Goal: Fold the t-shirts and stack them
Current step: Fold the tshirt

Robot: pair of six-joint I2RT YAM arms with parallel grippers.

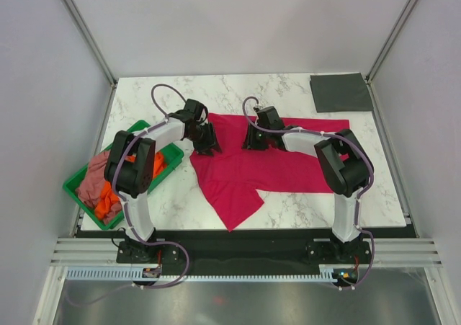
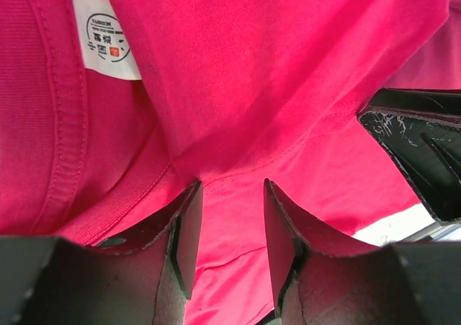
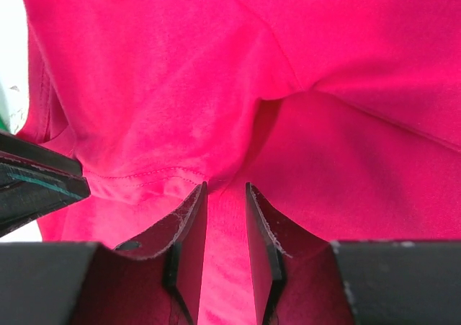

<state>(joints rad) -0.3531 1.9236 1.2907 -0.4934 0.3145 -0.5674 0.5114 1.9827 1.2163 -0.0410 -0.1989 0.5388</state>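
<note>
The crimson-red t-shirt (image 1: 266, 170) lies spread and partly doubled over in the middle of the table, one corner hanging toward the near edge. My left gripper (image 1: 207, 146) presses on its upper left part near the collar label (image 2: 104, 37). Its jaws (image 2: 230, 188) stand apart with flat cloth between them. My right gripper (image 1: 253, 141) sits just to the right, closing (image 3: 226, 188) on a ridge of the same shirt. A dark grey t-shirt (image 1: 341, 92) lies folded at the far right corner. The orange (image 1: 108, 204) and dusty pink (image 1: 92, 181) t-shirts are bunched in the tray.
A green plastic tray (image 1: 72, 189) stands at the table's left edge beside the left arm. Each wrist view catches the other gripper's black finger at its edge (image 2: 425, 152) (image 3: 36, 184). White walls enclose the marble table (image 1: 302, 210).
</note>
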